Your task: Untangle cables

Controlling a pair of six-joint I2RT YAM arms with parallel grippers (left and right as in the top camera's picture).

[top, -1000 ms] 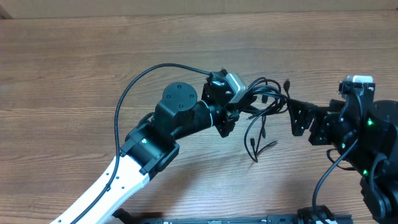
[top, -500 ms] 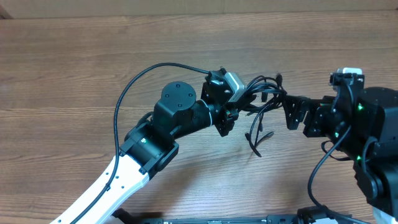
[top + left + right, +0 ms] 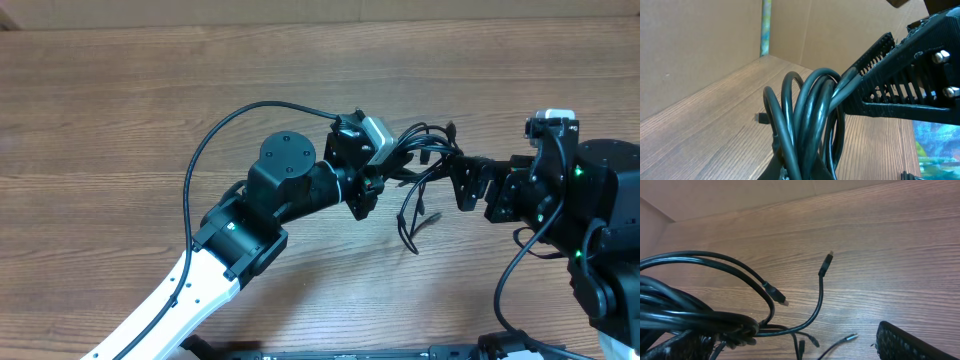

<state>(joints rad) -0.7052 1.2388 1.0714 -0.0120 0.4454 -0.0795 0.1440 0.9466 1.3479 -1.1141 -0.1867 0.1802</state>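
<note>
The cables [image 3: 415, 158] are a knot of thin black cords at mid-table, with loose plug ends trailing toward the front. My left gripper [image 3: 385, 165] is shut on the bundle. In the left wrist view the looped cables [image 3: 805, 115] rise straight out of the left gripper [image 3: 805, 172]. My right gripper [image 3: 462, 182] stands open at the right edge of the tangle. In the right wrist view the bundle [image 3: 700, 320] lies over one of its fingers [image 3: 670, 347]. The other finger [image 3: 902, 342] is apart at the right, and plug ends [image 3: 826, 262] hang in the air between them.
The wooden table [image 3: 150, 100] stretches bare to the left and back. A brown cardboard wall [image 3: 700, 40] borders the table's far side. The left arm's own thick black wire [image 3: 215, 135] arcs above its body.
My right arm has moved left, bringing its open gripper up against the tangle. The loose cable ends shifted slightly left. The left gripper has held still, shut on the bundle.
</note>
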